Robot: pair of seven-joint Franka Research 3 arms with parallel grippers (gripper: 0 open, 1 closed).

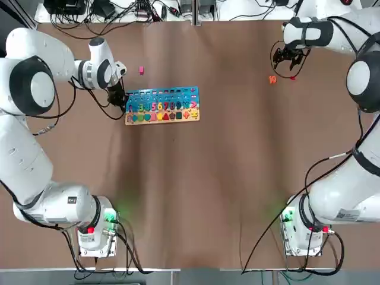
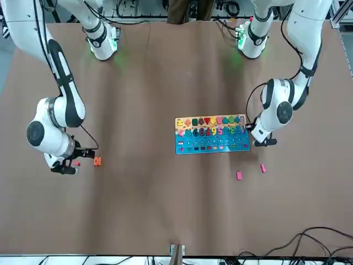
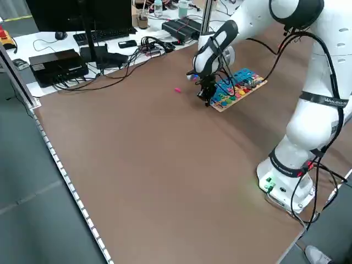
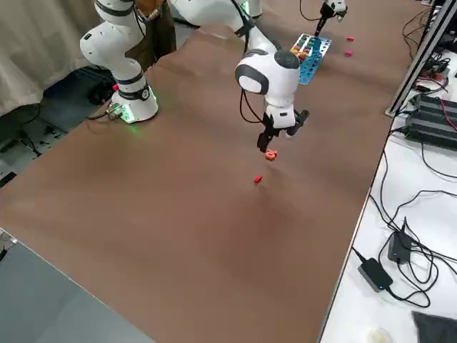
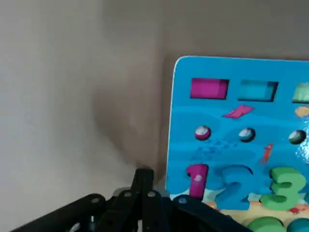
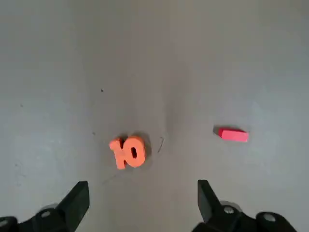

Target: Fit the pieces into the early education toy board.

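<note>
The early education toy board [image 1: 161,105] lies flat at the table's far left-centre, blue with numerals and a tan strip of shapes. My left gripper [image 1: 119,98] is shut and empty, its tips low beside the board's left short edge, near the pink numeral 1 [image 5: 197,180]. Two pink pieces [image 2: 239,175] [image 2: 262,168] lie loose on the table beyond the board. Far right, the orange "10" piece [image 6: 128,152] and the red piece [image 6: 233,135] lie on the table. My right gripper [image 6: 143,203] hovers open above them, holding nothing.
Cables, a keyboard and black boxes [image 3: 58,63] crowd the bench beyond the table's far edge. Both arm bases [image 1: 98,233] stand at the near edge. Bare brown table [image 1: 196,190] spreads between them.
</note>
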